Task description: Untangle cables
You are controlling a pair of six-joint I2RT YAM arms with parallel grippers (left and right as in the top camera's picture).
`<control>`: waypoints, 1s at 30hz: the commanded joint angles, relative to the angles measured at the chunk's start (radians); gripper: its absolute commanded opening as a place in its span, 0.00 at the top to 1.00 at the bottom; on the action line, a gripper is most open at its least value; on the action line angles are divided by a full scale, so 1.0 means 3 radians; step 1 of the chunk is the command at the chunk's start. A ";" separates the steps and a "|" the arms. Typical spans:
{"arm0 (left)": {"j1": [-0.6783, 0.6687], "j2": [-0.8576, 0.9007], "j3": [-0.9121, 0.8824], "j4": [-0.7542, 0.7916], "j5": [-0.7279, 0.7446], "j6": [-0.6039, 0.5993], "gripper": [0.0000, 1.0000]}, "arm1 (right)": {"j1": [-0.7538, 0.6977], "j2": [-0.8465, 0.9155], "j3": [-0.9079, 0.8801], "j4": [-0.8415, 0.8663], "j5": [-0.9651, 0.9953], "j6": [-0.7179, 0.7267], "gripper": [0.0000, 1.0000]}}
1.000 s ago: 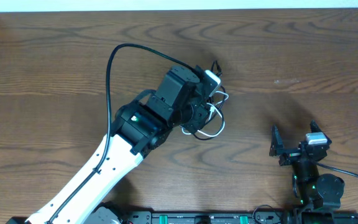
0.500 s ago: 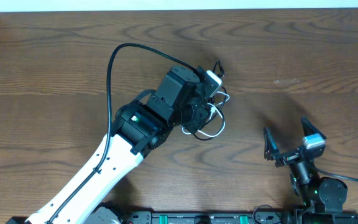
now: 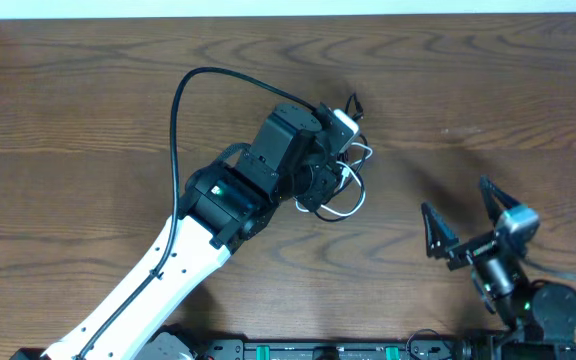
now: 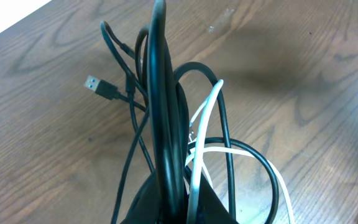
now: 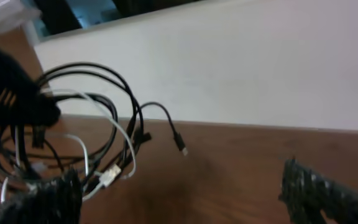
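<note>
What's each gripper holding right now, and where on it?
The left gripper is shut on the cables, pinching several black strands and the white one together in the middle of the tangle. The right gripper is open, holding nothing.

The tabletop (image 3: 88, 100) is showing dark brown wood grain with wavy darker streaks. The cables (image 3: 351, 180) are looking mostly black, with one white cable (image 4: 205, 118) looping among them and a silver plug (image 4: 92, 82). The left arm (image 3: 158, 280) is showing white and black, and the right gripper (image 3: 454, 195) is looking black.
</note>
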 commanded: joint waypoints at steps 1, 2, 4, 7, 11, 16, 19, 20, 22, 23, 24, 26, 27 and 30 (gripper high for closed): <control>0.0015 -0.0037 0.0084 0.0066 0.0041 0.0033 0.92 | -0.0003 0.0558 0.0407 -0.0108 -0.0169 -0.0028 0.01; 0.0015 -0.0037 0.0084 0.0075 0.0039 0.0032 0.92 | -0.0003 0.0797 0.0539 -0.0114 -0.0276 -0.0028 0.01; 0.0037 -0.0037 0.0084 0.0086 0.0038 0.0017 0.92 | -0.0003 0.1146 0.0727 -0.0113 -0.0474 -0.0028 0.01; 0.0154 -0.0037 0.0084 0.0113 0.0013 -0.0173 0.92 | -0.0003 0.1696 0.1019 -0.0076 -0.0900 -0.0027 0.01; 0.0397 -0.0037 0.0084 0.0163 0.0014 -0.0594 0.92 | -0.0003 0.2182 0.1146 0.0411 -0.1615 0.0099 0.01; 0.0763 -0.0037 0.0084 0.0243 0.0017 -0.1306 0.92 | -0.0003 0.2532 0.1146 0.0718 -0.2112 0.0975 0.01; 0.0890 -0.0033 0.0084 0.0286 0.0017 -0.1732 0.92 | 0.0009 0.2670 0.1146 0.1114 -0.2084 0.1541 0.01; 0.0898 -0.0033 0.0084 0.0320 0.0017 -0.1863 0.92 | 0.0023 0.2715 0.1146 0.1269 -0.2061 0.1759 0.01; 0.0898 -0.0032 0.0084 0.0401 0.0017 -0.2074 0.92 | 0.0060 0.2776 0.1146 0.1469 -0.1986 0.2118 0.03; 0.0898 -0.0032 0.0084 0.0460 0.0015 -0.2230 0.92 | 0.0103 0.2813 0.1146 0.1560 -0.1905 0.2321 0.03; 0.0898 -0.0032 0.0084 0.0490 0.0015 -0.2286 0.92 | 0.0130 0.2828 0.1146 0.1593 -0.1864 0.2412 0.04; 0.0898 -0.0014 0.0084 0.0649 -0.0008 -0.2611 0.92 | 0.0291 0.2883 0.1146 0.1643 -0.1619 0.2669 0.04; 0.0898 -0.0010 0.0084 0.0684 -0.0062 -0.2738 0.92 | 0.0364 0.2897 0.1146 0.1643 -0.1512 0.2758 0.05; 0.0896 0.0010 0.0084 0.0704 -0.0266 -0.3216 0.92 | 0.0615 0.2932 0.1146 0.1648 -0.1157 0.3092 0.06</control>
